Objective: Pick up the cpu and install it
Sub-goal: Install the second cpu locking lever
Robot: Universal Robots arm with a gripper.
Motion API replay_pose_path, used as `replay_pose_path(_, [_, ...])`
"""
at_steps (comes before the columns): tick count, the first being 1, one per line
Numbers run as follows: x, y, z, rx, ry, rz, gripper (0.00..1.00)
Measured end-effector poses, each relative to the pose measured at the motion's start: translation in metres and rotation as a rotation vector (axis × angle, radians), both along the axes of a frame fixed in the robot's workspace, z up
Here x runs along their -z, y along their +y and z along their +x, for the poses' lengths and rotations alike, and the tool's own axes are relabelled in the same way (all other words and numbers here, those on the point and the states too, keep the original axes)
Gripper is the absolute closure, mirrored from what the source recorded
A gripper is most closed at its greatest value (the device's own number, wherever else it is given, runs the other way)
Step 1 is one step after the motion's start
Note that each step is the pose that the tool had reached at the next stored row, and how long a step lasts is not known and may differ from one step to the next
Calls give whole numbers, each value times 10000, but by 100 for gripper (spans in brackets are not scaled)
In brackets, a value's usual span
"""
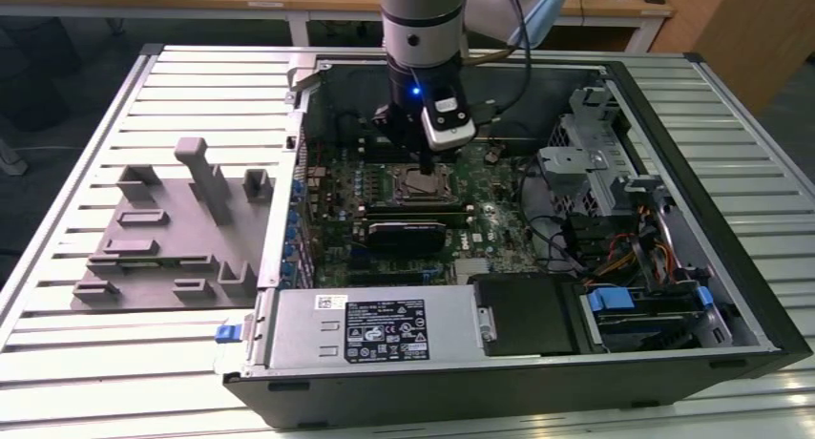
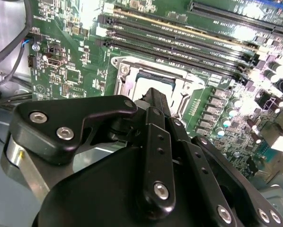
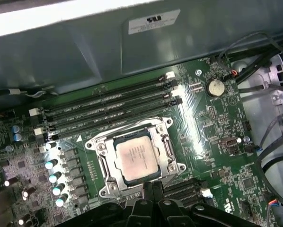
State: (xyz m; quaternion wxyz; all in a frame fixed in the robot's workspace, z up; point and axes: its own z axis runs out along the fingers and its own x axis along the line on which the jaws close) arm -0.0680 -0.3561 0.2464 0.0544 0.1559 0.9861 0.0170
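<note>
On the exterior view's left, a grey plastic tray [image 1: 159, 239] with upright posts and blocky ridges sits on the ribbed metal table [image 1: 76, 344]. To its right lies the open computer case [image 1: 535, 363], dark sheet metal around a green motherboard [image 1: 497, 219] studded with small components. A boxy power supply [image 1: 369, 329] with a white label fills the near edge, and a tangle of cables [image 1: 612, 248] crowds the exterior view's right.

The arm's smooth silver tube comes down over the board, ending in the black gripper [image 1: 421, 162] just above the socket [image 1: 423, 183].

In the first wrist view the cpu [image 3: 137, 157], a flat square with a matte silvery top plate, lies seated inside the socket's shiny metal frame, beside four long dark memory slots [image 3: 110, 111]. The gripper's fingertips [image 3: 151, 189] appear pressed together at the socket's edge, with nothing between them; the jaws look closed and empty. In the second wrist view the linkage bars, matte black with bright screw heads, hide part of the chip.
</note>
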Motion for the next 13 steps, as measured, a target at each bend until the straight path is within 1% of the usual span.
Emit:
replay_pose_path(11, [1,-127,0,0,0,0,89])
replay_pose_path(13, [1,-142,0,0,0,1,89])
